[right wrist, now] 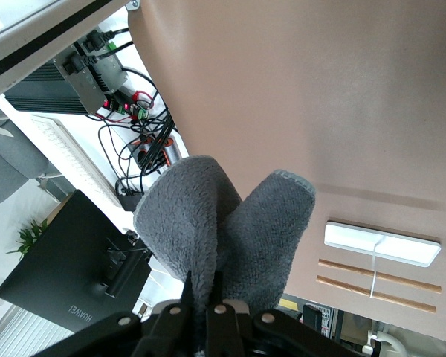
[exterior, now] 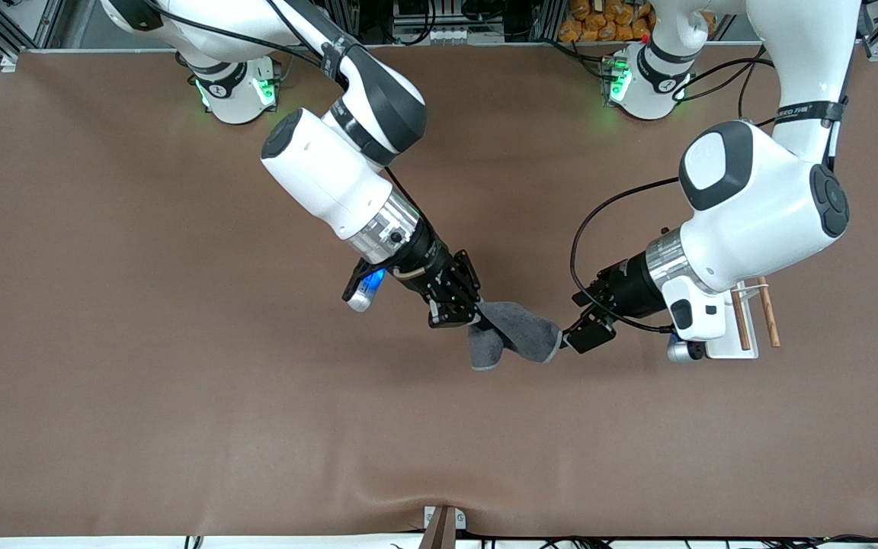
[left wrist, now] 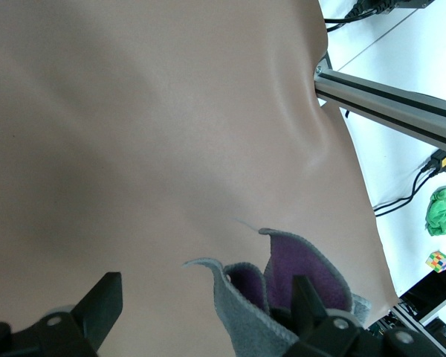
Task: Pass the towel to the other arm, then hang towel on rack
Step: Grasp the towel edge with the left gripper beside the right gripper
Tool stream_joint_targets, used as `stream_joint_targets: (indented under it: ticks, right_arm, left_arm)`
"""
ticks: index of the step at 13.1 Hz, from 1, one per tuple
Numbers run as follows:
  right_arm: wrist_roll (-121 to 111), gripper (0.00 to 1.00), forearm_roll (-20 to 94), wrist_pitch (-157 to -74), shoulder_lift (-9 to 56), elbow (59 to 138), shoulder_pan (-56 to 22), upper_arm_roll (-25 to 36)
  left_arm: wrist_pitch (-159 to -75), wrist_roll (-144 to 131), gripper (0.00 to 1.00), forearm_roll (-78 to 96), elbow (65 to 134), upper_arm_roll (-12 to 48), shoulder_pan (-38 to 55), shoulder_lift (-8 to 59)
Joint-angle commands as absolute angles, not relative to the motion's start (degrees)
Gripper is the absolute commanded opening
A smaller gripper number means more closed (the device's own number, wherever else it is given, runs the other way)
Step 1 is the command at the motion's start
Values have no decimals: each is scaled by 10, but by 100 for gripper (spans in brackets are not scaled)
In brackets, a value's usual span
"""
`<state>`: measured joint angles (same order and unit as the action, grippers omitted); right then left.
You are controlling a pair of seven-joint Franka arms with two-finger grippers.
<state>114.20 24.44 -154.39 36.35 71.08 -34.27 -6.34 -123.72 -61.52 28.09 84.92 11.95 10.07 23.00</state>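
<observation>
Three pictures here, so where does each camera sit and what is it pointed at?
Front view: high across the table, facing both arms; right gripper pinches the towel, left gripper is at its free corner, the rack beneath the left arm.
Left wrist view: on the left wrist, looking past its open fingers at the towel.
Right wrist view: on the right wrist, over its shut fingers, towel and rack.
All share the towel.

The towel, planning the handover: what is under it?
Under the towel, shut in the right gripper, lies only bare table. The open left gripper straddles its corner.
</observation>
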Motion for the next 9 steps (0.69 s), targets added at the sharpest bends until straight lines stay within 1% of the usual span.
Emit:
stream_joint_targets:
  ticks: [1,4,6,9]
  right_arm:
    - [1150,0,250,-1543,363,704,-345,-60]
    - [1149,0,249,-1540,362,704,-345,-60]
    - [1149,0,248,-1539,361,704,-345,-60]
    - [1149,0,247,-1538,360,704,-344,-60]
  left_arm:
    - [-1238,-628,100,292,838,121,103,231]
    - [-1238,-637,100,352,838,121,102,232]
    - [-1237,-637,98,374,839,120,102,235]
    - [-1230,-637,87,376,839,121,102,235]
